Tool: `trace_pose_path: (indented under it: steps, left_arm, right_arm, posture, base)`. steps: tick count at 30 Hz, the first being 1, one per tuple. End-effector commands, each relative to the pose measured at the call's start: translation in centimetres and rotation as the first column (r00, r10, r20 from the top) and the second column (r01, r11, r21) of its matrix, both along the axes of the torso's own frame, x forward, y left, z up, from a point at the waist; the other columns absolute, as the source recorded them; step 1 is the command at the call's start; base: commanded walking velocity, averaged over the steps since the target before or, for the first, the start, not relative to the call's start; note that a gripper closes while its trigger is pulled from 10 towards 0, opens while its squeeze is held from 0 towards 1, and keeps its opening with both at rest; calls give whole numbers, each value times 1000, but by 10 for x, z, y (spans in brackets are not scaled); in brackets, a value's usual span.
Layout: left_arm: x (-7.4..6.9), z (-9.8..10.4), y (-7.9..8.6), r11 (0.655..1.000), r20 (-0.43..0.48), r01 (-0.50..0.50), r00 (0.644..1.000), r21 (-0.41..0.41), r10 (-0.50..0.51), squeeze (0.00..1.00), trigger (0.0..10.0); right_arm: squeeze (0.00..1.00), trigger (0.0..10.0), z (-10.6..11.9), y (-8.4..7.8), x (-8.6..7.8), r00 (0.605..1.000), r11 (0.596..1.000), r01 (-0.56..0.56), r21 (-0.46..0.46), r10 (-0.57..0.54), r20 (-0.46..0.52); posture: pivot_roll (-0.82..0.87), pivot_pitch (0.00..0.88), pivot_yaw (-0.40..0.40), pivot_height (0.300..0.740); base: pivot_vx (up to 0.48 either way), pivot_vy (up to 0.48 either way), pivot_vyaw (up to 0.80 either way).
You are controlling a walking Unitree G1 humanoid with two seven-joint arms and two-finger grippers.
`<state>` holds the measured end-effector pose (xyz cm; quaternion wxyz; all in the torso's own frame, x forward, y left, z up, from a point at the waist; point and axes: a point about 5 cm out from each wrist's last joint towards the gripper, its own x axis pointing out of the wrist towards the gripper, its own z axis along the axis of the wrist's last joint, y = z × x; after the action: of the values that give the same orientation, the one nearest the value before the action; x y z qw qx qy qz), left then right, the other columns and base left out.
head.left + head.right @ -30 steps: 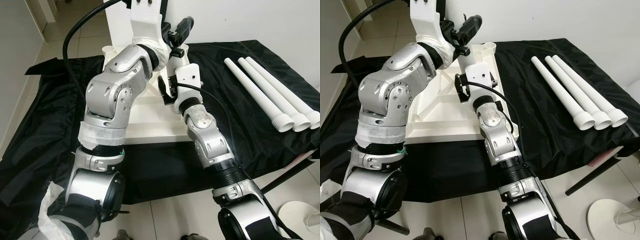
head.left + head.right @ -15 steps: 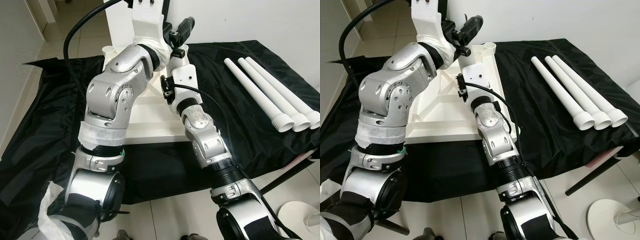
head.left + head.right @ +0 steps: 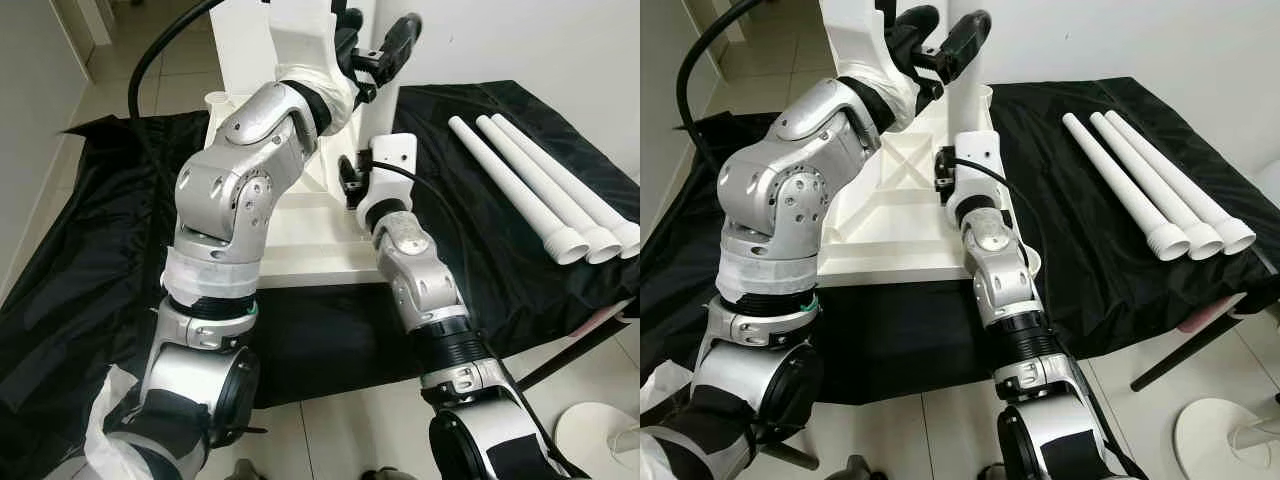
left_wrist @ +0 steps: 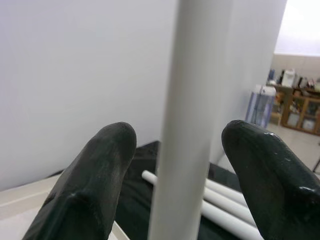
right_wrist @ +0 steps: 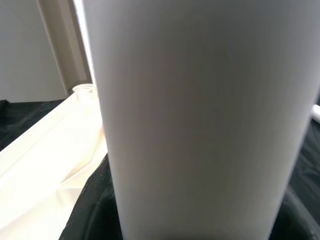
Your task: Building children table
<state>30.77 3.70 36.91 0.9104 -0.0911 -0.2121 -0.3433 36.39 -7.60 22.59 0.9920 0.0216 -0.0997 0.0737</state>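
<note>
Standing upright, white table leg [image 3: 970, 60], long axis vertical, between spread left hand [image 4: 175, 165] fingers, right hand's grip unclear.

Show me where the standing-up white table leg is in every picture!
Left eye view: the upright leg is top middle, passing through the left claw.
Right eye view: top middle, standing at the white tabletop's far edge.
Left wrist view: centre, between the claw's fingers.
Right wrist view: very close, across most of the picture.
Shared landmark: the white tabletop.
</note>
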Motion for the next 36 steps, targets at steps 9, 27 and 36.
trace_pose_path:
  steps: [9, 27, 36]
  left_arm:
    - [0, -39, 17, 999, -45, -37, 998, 20, 38, 0, 10000]
    - [-22, -125, 9, 964, -69, 42, 997, 263, -25, 0, 10000]
    - [-38, -147, 6, 935, -34, 127, 992, 330, -123, 0, 10000]
  right_arm:
    - [0, 10000, 2, -37, 4, 997, 997, 81, 12, -81, 6]
    - [0, 10000, -24, -67, -26, 996, 999, -11, -51, 15, 92]
    - [0, 10000, -36, -70, -33, 996, 991, -39, -127, 50, 79]
  posture:
    - [-52, 54, 36, 740]
    - [-66, 83, 47, 740]
    - [-69, 91, 55, 740]
  base:
    - [0, 0, 0]
    - [0, 0, 0]
    - [0, 0, 0]
